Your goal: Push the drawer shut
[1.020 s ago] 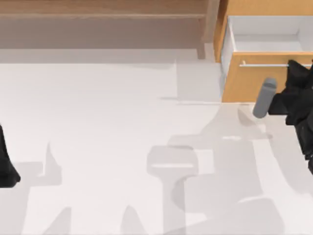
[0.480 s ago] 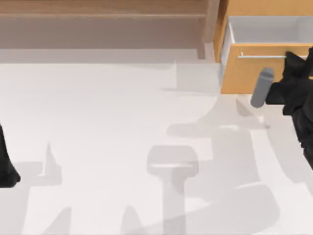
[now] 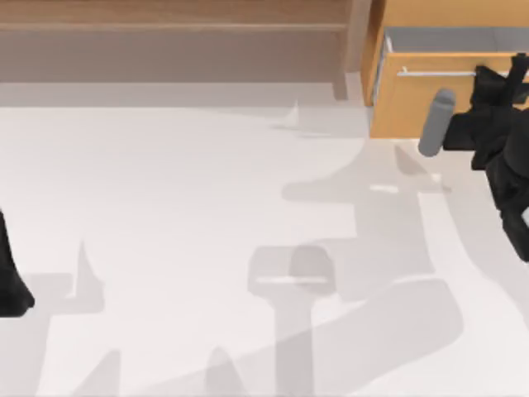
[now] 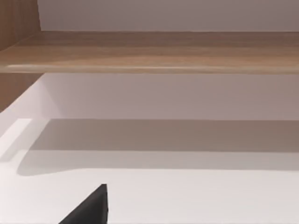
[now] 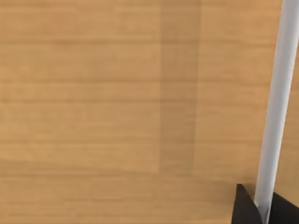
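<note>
The drawer is at the table's back right, with an orange-tan wooden front and a thin silver bar handle. A narrow band of its pale inside shows behind the front, so it stands slightly open. My right gripper is pressed against the drawer front at the right end of the handle. The right wrist view is close up on the wooden drawer front, with the handle running across it. My left gripper is parked at the table's left edge.
A long pale-brown wooden shelf runs along the back left and also appears in the left wrist view as the shelf. A grey cylinder juts from my right arm in front of the drawer. The white table spreads across the middle.
The drawer front has slid toward the back with my right gripper against it. The open band of the drawer's inside has narrowed. The left arm has not moved.
</note>
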